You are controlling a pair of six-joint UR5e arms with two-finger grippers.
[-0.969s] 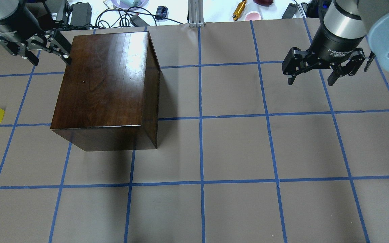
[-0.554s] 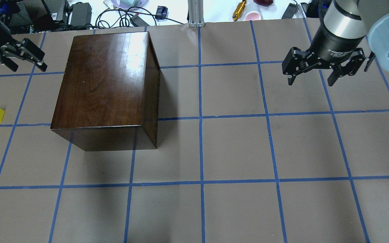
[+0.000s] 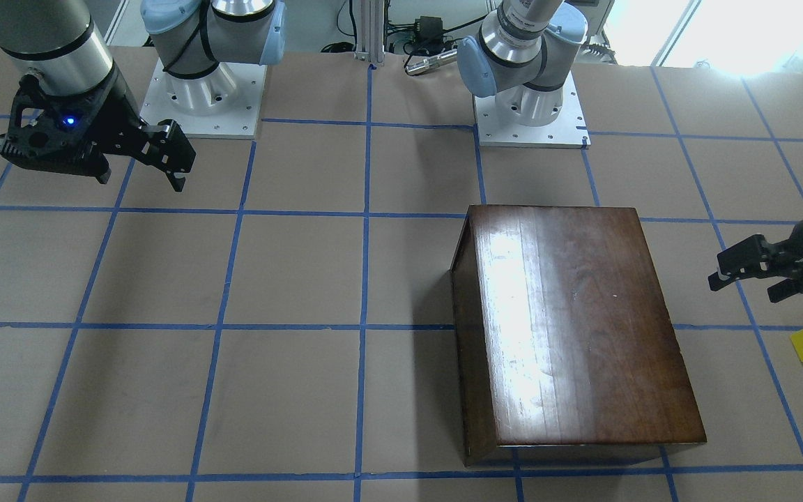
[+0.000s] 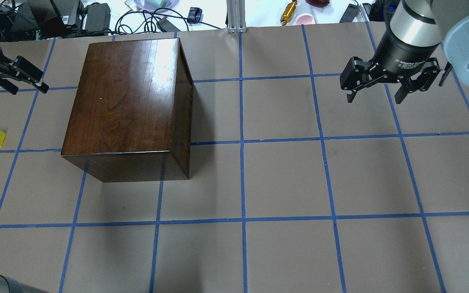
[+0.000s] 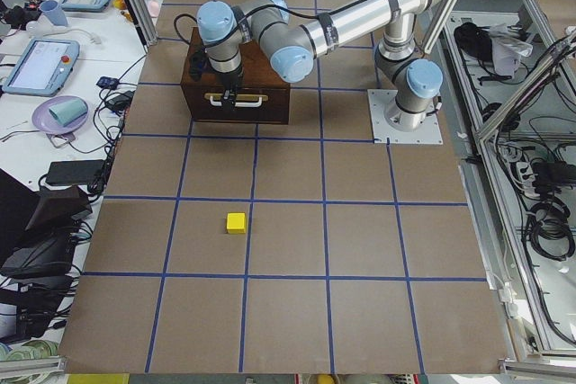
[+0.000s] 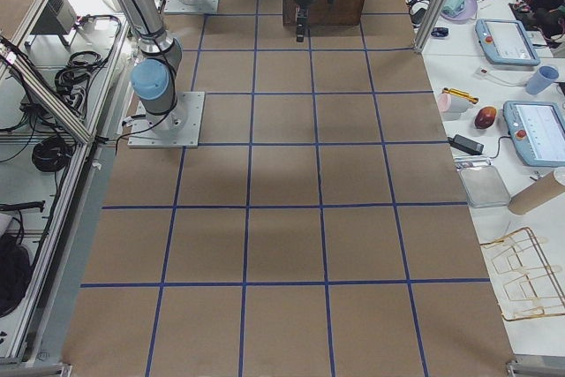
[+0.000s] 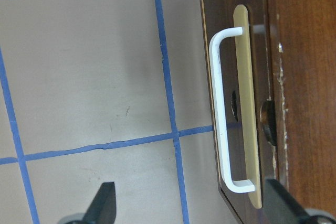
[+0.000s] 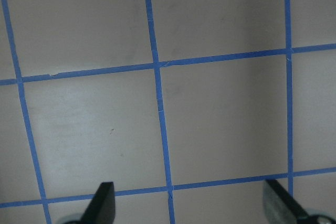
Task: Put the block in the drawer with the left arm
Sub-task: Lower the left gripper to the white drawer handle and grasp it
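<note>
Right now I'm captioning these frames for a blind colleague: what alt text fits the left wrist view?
A white bar handle on a brass plate runs top to bottom along the dark drawer front at the view's right. The left gripper, open wide at the bottom edge, hangs over the brown table crossed by blue tape.

left gripper (image 4: 29, 87) | shifted leftward away from cabinet (image 4: 128, 106) far corner | now apart from it
</note>
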